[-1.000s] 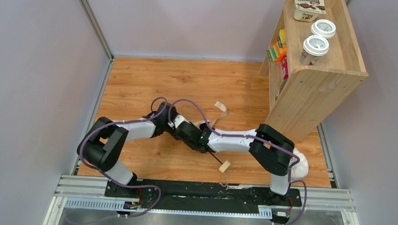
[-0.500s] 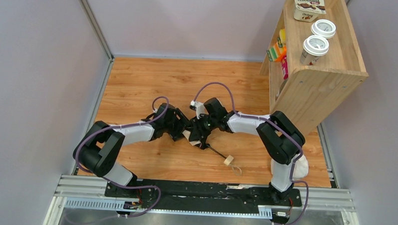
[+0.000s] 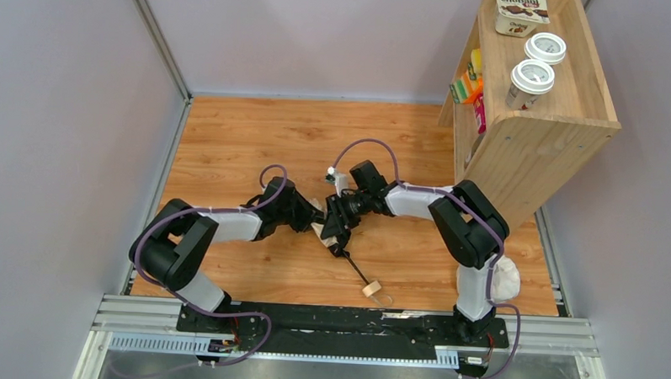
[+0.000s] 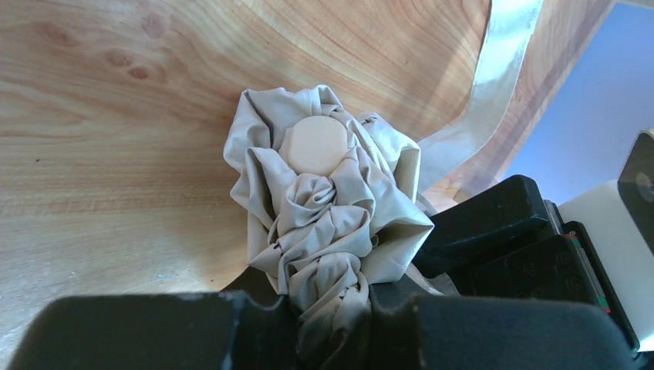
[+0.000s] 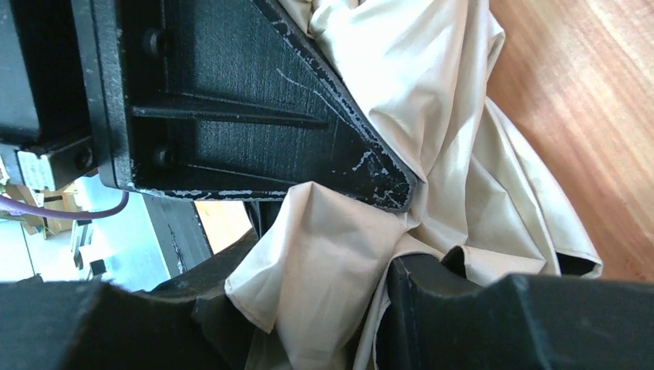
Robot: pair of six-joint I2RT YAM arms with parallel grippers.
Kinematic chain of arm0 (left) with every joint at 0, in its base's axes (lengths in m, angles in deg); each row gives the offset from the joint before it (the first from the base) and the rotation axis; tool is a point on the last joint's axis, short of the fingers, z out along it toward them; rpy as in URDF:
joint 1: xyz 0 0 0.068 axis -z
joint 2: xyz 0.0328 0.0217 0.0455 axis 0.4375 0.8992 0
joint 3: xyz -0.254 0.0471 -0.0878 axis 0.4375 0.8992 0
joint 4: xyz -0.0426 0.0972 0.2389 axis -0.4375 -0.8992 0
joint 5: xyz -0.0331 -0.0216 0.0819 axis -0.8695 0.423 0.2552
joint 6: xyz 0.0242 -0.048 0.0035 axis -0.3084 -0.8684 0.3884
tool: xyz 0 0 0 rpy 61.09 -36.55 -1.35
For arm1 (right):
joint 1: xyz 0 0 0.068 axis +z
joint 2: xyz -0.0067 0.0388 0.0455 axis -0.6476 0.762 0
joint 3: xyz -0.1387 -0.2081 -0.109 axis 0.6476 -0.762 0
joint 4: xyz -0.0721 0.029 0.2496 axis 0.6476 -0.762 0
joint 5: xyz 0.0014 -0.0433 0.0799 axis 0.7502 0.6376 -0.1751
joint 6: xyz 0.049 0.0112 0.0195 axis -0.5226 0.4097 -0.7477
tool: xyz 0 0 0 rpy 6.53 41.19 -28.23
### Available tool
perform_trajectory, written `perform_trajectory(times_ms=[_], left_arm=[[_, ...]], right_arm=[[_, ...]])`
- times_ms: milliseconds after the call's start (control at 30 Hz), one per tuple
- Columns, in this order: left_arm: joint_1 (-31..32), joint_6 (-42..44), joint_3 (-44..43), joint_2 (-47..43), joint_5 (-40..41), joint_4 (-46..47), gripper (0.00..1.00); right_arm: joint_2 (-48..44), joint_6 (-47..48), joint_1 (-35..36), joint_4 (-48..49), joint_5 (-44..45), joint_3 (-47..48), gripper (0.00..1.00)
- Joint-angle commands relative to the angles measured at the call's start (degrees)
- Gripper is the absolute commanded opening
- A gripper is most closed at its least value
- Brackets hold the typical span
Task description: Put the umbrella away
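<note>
Both hands are closed on the umbrella (image 4: pixel 328 223). The left hand (image 4: pixel 332 327) is clamped narrow on a twisted bunch of its cream cloth, whose round cap (image 4: pixel 312 145) is seen just beyond the fingers. The right hand (image 5: pixel 328 308) is pinched on a fold of the same cloth, with the left hand's black finger (image 5: pixel 231 100) pressed in directly above it.

Within the last second the right hand has been turned at the bundle, and the two hands are now met almost finger to finger. The dark shaft (image 3: pixel 355 266) has been kept at about the same slant, and the wooden knob (image 3: pixel 371 288) is still trailed toward the near edge, below and to the right of both hands. A loose strap shown earlier beyond the hands can still be seen. It is judged that the cloth is being gathered in, while the shaft is left drawn out, so the folding is not finished and nothing has been stowed.

Well to the right of the right hand, a wooden shelf (image 3: pixel 528 137) is stood on the tabletop (image 3: pixel 233 135), with two lidded cups (image 3: pixel 532 78) on top. A white bag (image 3: pixel 506 280) is lain behind the right arm's base. The right arm's own elbow is placed between the hand and the shelf, and the outstretched shaft could be caught on it.
</note>
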Motion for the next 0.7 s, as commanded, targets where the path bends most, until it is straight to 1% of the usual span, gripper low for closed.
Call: perform_trajectory(times_ms=[0, 33, 67, 100, 167, 233, 300, 400, 533, 600, 667], left_arm=[[0.57, 4.99, 0.74, 2.66, 2.45, -1.81, 0.0], [0.57, 4.81, 0.83, 2.23, 2.19, -1.98, 0.0], [0.57, 4.2, 0.65, 1.87, 2.27, -2.33, 0.0], [0.57, 3.76, 0.65, 1.0, 2.28, -3.47, 0.0], [0.57, 2.88, 0.39, -0.24, 2.8, -5.74, 0.0], [0.66, 2.35, -1.53, -0.77, 2.98, -10.04, 0.0], [0.57, 2.79, -3.64, -0.42, 2.63, -13.13, 0.0], [0.57, 2.09, -4.71, 0.46, 1.75, -14.99, 0.0], [0.66, 1.21, -4.62, 0.55, 1.4, -15.25, 0.0], [0.66, 0.95, -4.45, 0.29, 1.22, -15.69, 0.0], [0.74, 0.68, -4.01, -0.24, 1.4, -16.05, 0.0]], right_arm=[[-3.15, 0.53, 1.05, -4.57, -0.59, 4.32, 0.15], [-3.85, 1.05, 1.23, -6.76, 2.31, 4.84, 0.27], [-4.9, 1.49, 1.49, -8.7, 6.78, 5.11, 0.34], [-5.7, 2.37, 2.28, -10.81, 11.26, 5.55, 0.44], [-7.37, 4.74, 4.91, -15.47, 21.88, 6.34, 0.59], [-8.25, 6.5, 7.45, -17.76, 30.34, 7.48, 0.67], [-8.43, 8.0, 10.88, -18.91, 37.37, 8.36, 0.73], [-6.86, 10.81, 16.5, -21.54, 49.49, 10.99, 0.77], [-0.97, 13.36, 22.13, -25.76, 60.15, 16.0, 0.78], [1.05, 13.19, 23.81, -26.21, 67.0, 16.45, 0.77], [2.11, 12.05, 24.87, -25.69, 71.49, 15.84, 0.75]])
